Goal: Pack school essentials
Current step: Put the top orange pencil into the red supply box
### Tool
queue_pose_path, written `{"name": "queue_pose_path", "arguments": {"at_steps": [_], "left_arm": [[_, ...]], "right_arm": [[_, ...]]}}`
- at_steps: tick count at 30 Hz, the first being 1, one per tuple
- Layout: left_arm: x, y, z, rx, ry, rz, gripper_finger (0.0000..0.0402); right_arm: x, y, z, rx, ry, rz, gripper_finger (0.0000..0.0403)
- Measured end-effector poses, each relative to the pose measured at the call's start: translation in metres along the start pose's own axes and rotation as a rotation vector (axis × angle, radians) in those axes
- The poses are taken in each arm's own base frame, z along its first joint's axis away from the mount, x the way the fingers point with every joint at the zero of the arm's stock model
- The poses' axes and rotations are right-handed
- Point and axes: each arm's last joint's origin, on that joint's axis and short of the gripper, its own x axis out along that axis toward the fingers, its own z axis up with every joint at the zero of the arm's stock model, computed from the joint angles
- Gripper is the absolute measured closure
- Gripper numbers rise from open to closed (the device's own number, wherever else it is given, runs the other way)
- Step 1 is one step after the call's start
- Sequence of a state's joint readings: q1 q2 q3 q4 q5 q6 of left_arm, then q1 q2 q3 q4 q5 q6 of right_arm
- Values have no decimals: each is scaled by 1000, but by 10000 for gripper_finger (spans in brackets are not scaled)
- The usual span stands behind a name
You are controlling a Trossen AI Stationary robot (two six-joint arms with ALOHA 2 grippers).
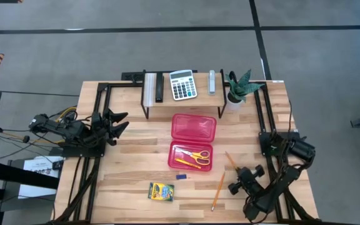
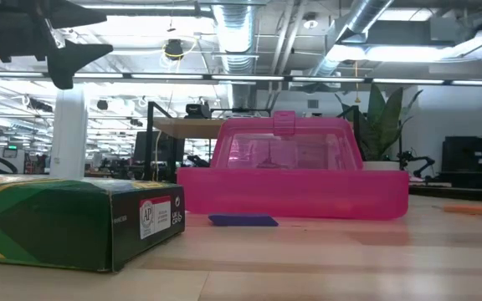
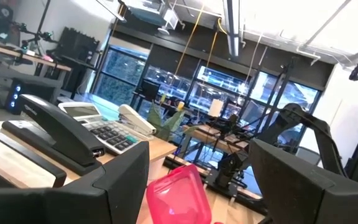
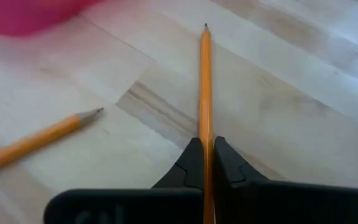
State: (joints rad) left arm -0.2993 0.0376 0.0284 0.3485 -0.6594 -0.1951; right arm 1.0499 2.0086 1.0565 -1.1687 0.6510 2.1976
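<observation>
An open red translucent case (image 1: 192, 140) lies mid-table, with the yellow-handled scissors (image 1: 199, 154) and a pencil (image 1: 186, 162) in its near tray. The tiny blue eraser (image 1: 181, 177) and the crayon box (image 1: 160, 190) lie flat on the table in front of it. Two more pencils lie right of the case. My right gripper (image 4: 205, 142) is shut on the orange pencil (image 1: 231, 160). The yellow pencil (image 1: 218, 190) lies beside it. My left gripper (image 1: 120, 123) waits open above the table's left side. My right gripper pinches the orange pencil between its two fingers, on the shaft's rear part (image 4: 205, 127). The fingers lie along the pencil, which runs back between them, its sharpened tip (image 4: 205, 27) pointing ahead toward the case. I cannot tell whether the pencil is lifted off the wood.
A raised shelf (image 1: 167, 103) at the far edge carries a grey calculator (image 1: 182, 84), a black stapler (image 1: 158, 87) and a grey stapler (image 1: 212, 81). A potted plant (image 1: 238, 87) stands at the shelf's right end. Bare wood lies between the case and my left arm.
</observation>
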Motion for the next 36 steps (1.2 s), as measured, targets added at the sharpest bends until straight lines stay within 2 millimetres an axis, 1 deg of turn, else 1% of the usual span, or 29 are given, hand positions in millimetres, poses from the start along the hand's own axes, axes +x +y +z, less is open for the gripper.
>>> {"name": "queue_pose_path", "arguments": {"at_steps": [4,10,13,15,20,25,28,30,33,36], "left_arm": [[0,0,0,0,0,0,139],[0,0,0,4,0,0,139],[0,0,0,13,-1,0,139],[0,0,0,17,-1,0,139],[0,0,0,17,-1,1,139],[0,0,0,16,-1,1,139],[0,0,0,16,-1,1,139],[0,0,0,16,-1,1,139],[0,0,0,16,-1,0,139],[0,0,0,16,0,-4,139]], "right_arm": [[-7,-4,15,-4,-78,23,396],[-15,-9,44,2,-174,57,396],[-13,-6,63,-5,-245,101,396],[-10,0,76,-40,-282,130,396],[3,19,109,-217,-307,149,396],[19,42,141,-308,-322,176,396],[32,55,157,-336,-267,225,394],[41,63,164,-342,-224,267,394],[54,70,169,-331,-190,304,393],[63,71,171,-327,-161,301,390]]}}
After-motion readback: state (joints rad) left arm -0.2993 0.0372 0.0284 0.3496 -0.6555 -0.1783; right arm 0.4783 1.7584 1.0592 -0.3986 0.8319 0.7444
